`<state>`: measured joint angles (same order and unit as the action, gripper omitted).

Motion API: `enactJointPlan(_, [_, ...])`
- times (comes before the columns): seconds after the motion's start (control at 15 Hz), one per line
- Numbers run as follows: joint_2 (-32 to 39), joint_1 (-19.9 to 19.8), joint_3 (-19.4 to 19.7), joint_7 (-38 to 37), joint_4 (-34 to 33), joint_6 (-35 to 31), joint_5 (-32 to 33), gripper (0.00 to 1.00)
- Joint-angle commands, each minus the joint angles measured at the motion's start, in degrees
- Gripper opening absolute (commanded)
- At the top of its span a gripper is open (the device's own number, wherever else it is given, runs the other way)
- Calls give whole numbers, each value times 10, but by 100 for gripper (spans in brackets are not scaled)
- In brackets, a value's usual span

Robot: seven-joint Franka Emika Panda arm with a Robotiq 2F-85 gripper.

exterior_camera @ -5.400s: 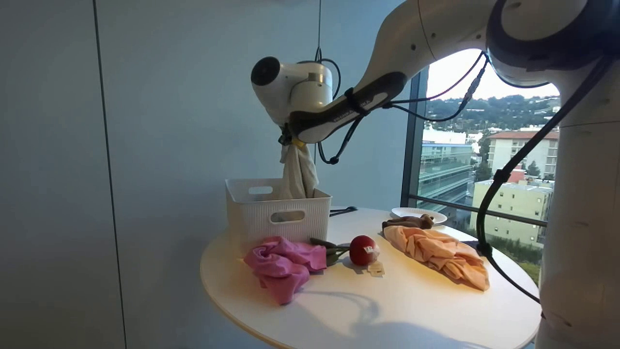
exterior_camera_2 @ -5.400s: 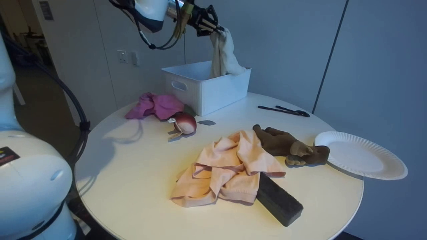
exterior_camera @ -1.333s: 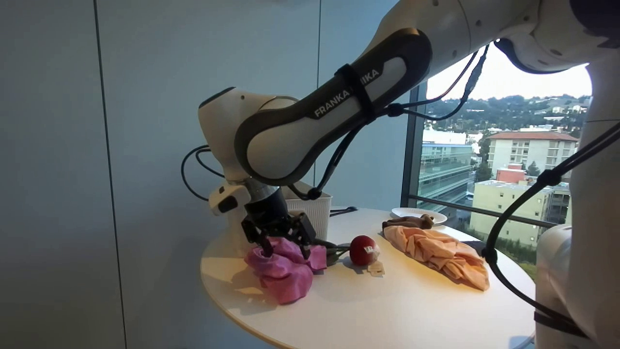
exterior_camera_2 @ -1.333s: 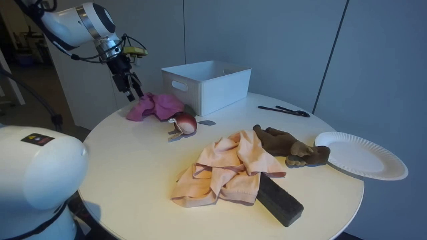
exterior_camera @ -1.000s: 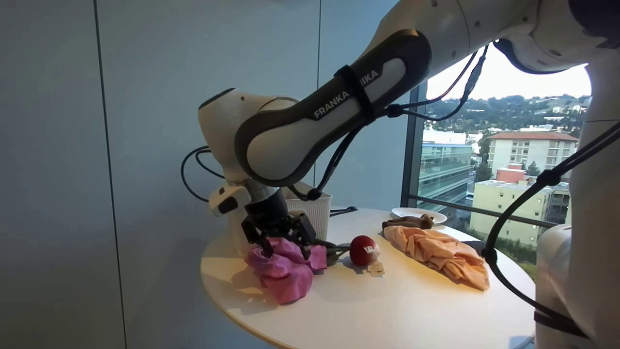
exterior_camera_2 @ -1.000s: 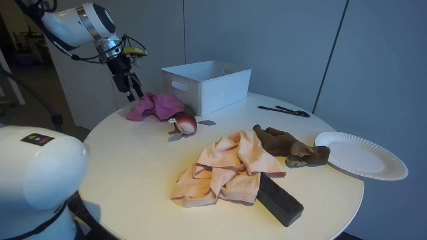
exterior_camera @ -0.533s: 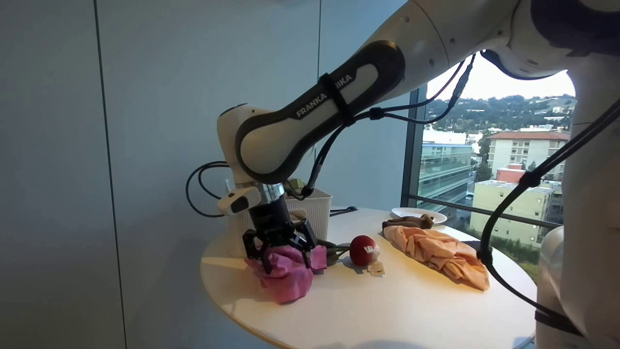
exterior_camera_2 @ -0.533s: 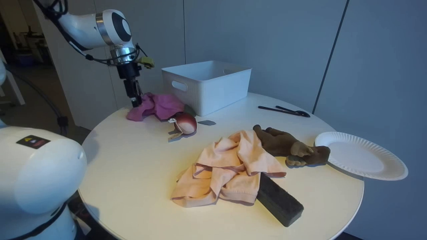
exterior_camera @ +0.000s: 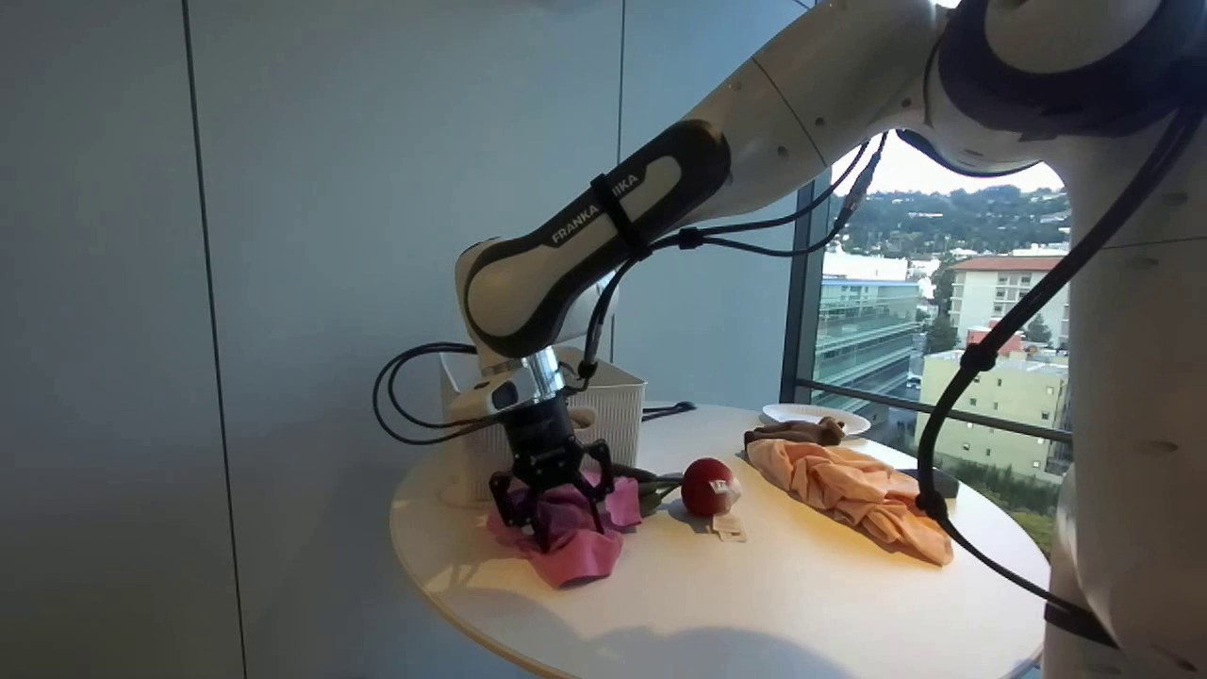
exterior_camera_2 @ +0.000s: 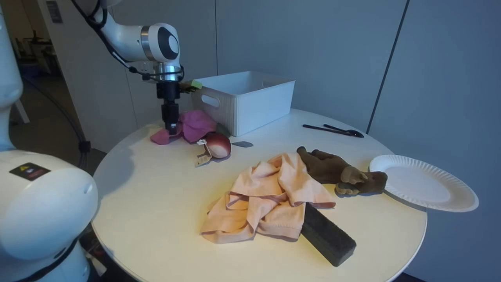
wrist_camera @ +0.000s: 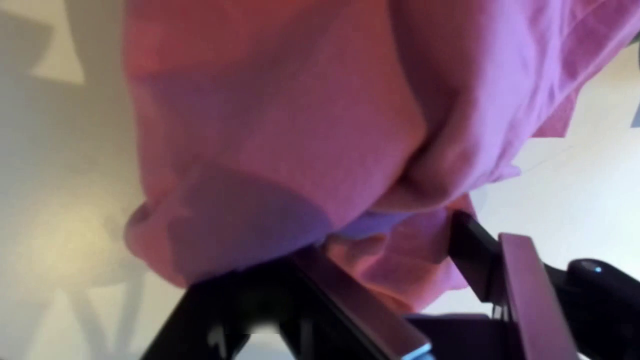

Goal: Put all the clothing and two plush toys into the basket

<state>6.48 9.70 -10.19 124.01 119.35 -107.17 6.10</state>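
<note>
While the pink garment (exterior_camera: 577, 558) is lying in folds on the round white table (exterior_camera_2: 164, 211), just beside the basket (exterior_camera_2: 262, 113), the gripper (exterior_camera: 570, 534) is pointed down at it from above. The jaws are spread apart, and folds of this garment are seen between the fingers (wrist_camera: 537, 295); in the wrist view, the tip of one finger is hidden by the fabric. The basket is placed upright, and its bottom is hidden in both exterior views. Near the pink garment, the red round toy (exterior_camera: 705, 488) is found, with its paper tag (exterior_camera: 729, 528) on the table. Well apart from the gripper, the orange-tan garment (exterior_camera_2: 270, 196) is laid crumpled. Just beside it the brown plush toy (exterior_camera_2: 328, 170) is seen, its head next to the white plate (exterior_camera_2: 422, 184). One end of the black block (exterior_camera_2: 328, 237) is hidden by the orange-tan garment. Between basket and plate, black utensils (exterior_camera_2: 344, 132) are placed.
</note>
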Motion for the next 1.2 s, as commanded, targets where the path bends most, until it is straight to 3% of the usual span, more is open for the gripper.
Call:
enactJointPlan(0.0, [14, -15, -5, 115, -32, 51, -59, 37])
enactJointPlan(0.27, [20, -19, -3, 181, -50, 105, -86, 7])
enactJointPlan(0.4, [24, -20, -2, 190, -57, 121, -90, 2])
enactJointPlan(0.6, [32, -19, -1, 191, -67, 141, -89, 5])
enactJointPlan(0.87, [30, -14, -2, 124, -86, 167, -94, 1])
enactJointPlan(1.13, [-67, -5, -16, 67, -76, 131, -137, 1])
